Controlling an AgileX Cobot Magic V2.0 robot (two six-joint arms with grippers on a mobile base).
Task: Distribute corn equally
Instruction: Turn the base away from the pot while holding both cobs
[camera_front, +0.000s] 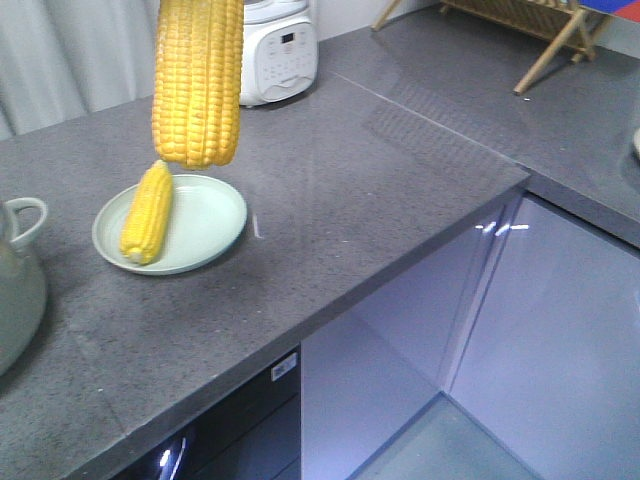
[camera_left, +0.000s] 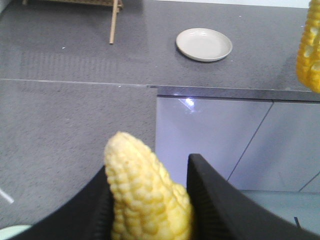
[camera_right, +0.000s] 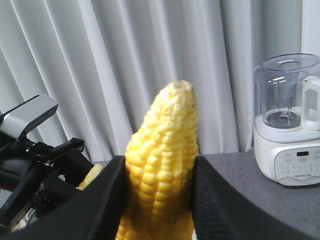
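Observation:
My left gripper (camera_left: 149, 167) is shut on a yellow corn cob (camera_left: 142, 195), tip pointing away, over the grey counter edge. My right gripper (camera_right: 159, 161) is shut on another cob (camera_right: 162, 155), held upright. In the front view a cob (camera_front: 197, 80) hangs just above a pale green plate (camera_front: 215, 225) that holds one lying cob (camera_front: 147, 212); the gripper holding the hanging one is above the frame. An empty white plate (camera_left: 204, 44) sits on the far counter. A cob (camera_left: 310, 50) also hangs at the right edge of the left wrist view.
A white blender (camera_front: 280, 50) stands behind the green plate. A grey jug (camera_front: 15, 285) is at the left edge. A wooden rack (camera_front: 545, 30) sits on the far counter. The counter drops off at its front edge (camera_front: 400, 270) to cabinets.

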